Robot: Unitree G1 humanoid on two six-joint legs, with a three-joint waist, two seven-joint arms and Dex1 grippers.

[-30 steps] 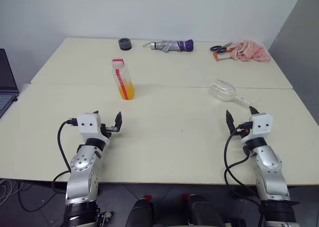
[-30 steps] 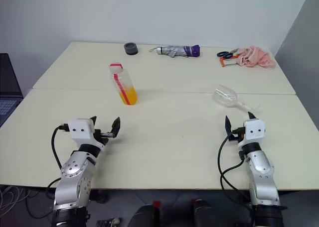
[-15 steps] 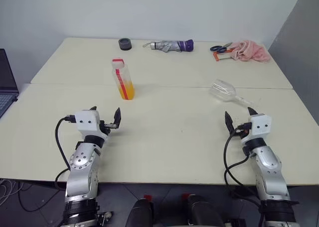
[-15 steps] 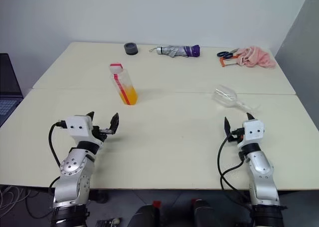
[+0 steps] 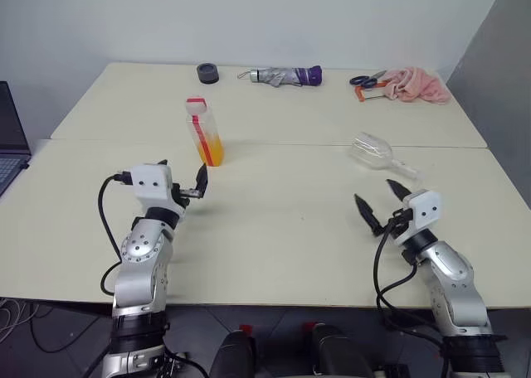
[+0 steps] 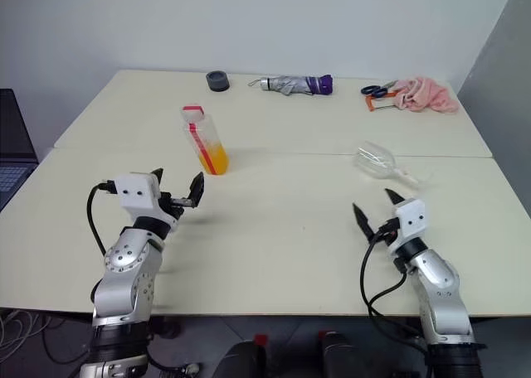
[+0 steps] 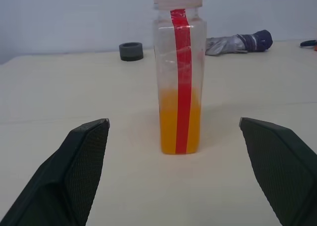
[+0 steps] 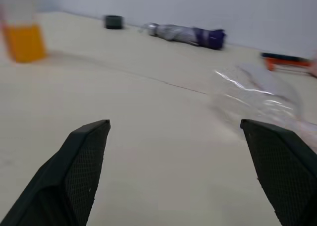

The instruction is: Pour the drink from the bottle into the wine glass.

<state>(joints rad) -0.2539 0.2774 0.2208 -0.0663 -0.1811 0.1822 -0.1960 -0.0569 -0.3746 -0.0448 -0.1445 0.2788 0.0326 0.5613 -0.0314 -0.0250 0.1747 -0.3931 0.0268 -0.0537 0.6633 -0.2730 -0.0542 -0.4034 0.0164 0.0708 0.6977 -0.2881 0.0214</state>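
Two cream counters (image 5: 282,220) stand pushed together, a thin seam running left to right between the near one and the far one. A plain white wall (image 5: 265,21) rises behind them, and a grey wall (image 5: 506,71) closes the right side. Light is even and soft. A dark laptop (image 5: 10,138) sits at the far left edge. Grey floor (image 5: 274,320) shows under the near edge.
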